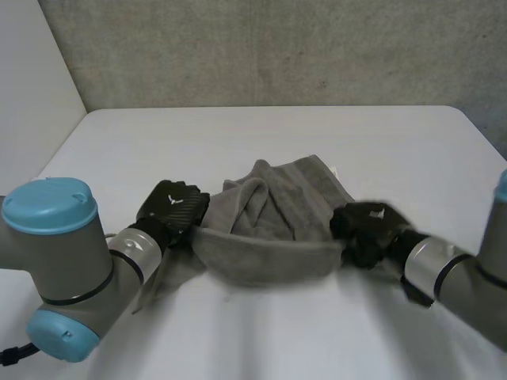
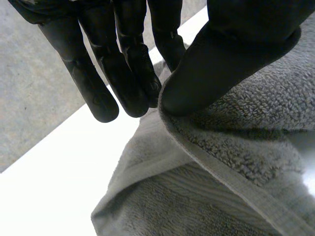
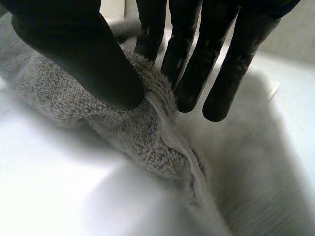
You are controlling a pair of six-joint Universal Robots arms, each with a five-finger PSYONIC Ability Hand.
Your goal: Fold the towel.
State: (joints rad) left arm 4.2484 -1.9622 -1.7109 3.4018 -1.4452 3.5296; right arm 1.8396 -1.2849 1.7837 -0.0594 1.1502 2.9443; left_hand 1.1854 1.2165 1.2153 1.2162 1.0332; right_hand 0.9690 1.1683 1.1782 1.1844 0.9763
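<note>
A grey towel (image 1: 273, 218) lies bunched on the white table (image 1: 261, 134), its near edge lifted and stretched between my two hands. My left hand (image 1: 170, 206) holds the towel's left end; in the left wrist view its thumb (image 2: 216, 64) pinches the hemmed edge of the towel (image 2: 236, 157) against the fingers (image 2: 133, 73). My right hand (image 1: 366, 228) holds the right end; in the right wrist view its thumb (image 3: 83, 54) presses the towel (image 3: 123, 128) edge against the fingers (image 3: 192, 73). The far part of the towel rests crumpled on the table.
A grey wall (image 1: 269, 47) stands behind the table's far edge. White tabletop lies around the towel on all sides.
</note>
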